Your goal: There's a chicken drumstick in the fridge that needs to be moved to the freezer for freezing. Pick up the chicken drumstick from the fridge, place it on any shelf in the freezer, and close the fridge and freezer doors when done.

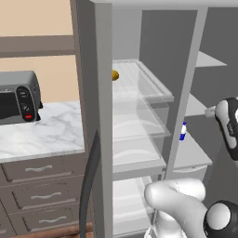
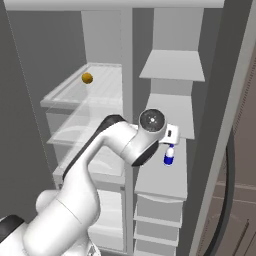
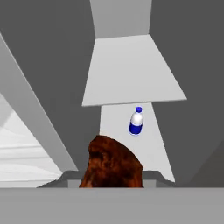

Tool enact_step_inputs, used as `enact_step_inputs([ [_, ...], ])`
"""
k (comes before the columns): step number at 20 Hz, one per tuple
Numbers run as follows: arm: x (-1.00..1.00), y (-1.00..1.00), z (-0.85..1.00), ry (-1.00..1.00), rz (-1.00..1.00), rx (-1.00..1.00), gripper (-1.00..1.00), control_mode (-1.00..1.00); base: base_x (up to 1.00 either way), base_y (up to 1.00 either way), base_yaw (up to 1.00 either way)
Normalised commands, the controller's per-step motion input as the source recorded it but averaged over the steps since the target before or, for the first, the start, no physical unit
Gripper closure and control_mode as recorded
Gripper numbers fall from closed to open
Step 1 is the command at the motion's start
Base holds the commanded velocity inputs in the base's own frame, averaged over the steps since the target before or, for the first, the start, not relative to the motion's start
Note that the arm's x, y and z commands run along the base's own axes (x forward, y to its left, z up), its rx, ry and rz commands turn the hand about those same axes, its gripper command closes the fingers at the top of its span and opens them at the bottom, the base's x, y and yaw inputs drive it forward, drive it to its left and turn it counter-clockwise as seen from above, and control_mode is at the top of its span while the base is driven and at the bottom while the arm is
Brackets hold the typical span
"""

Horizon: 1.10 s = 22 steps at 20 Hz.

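Inside the freezer [image 3: 52, 52], our claw grips the chicken drumstick [image 3: 111, 164], which we risk knocking into the blue-and-white bottle [image 3: 136, 121] on the shelf [image 3: 153, 144].

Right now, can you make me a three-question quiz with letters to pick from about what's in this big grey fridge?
1. Where does the blue-and-white bottle stand?
A. on a solid grey freezer shelf
B. on the marble counter
C. inside the toaster oven

2. What colour is the little ball on the top glass shelf?
A. green
B. yellow-orange
C. purple

3. What is the pincer doing?
A. hanging open with nothing in it
B. gripping a door handle
C. shut on the chicken drumstick

Answers: 1 A, the bottle sits in the narrow compartment in both base views. 2 B, it looks yellow-orange in both base views. 3 C, the hand view has the brown drumstick right at the pincer.
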Motion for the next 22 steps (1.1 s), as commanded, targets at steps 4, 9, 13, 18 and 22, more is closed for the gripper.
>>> enact_step_inputs([
  [4, 0.52, -0.02, -0.12, 0.00, 0.00, 0.04, 1.00, -1.00, 0.00, 0.00, 0.00],
  [9, 0.47, 0.00, -0.07, 0.00, 0.00, 0.03, 1.00, -1.00, 0.00, 0.00, 0.00],
  [13, 0.45, -0.04, -0.14, 0.00, 0.00, 0.02, 1.00, -1.00, 0.00, 0.00, 0.00],
  [18, 0.17, -0.13, -0.13, -0.01, 0.00, 0.02, 1.00, -1.00, 0.00, 0.00, 0.00],
  [22, 0.04, -0.16, -0.03, 0.00, 0.00, 0.04, 1.00, -1.00, 0.00, 0.00, 0.00],
])
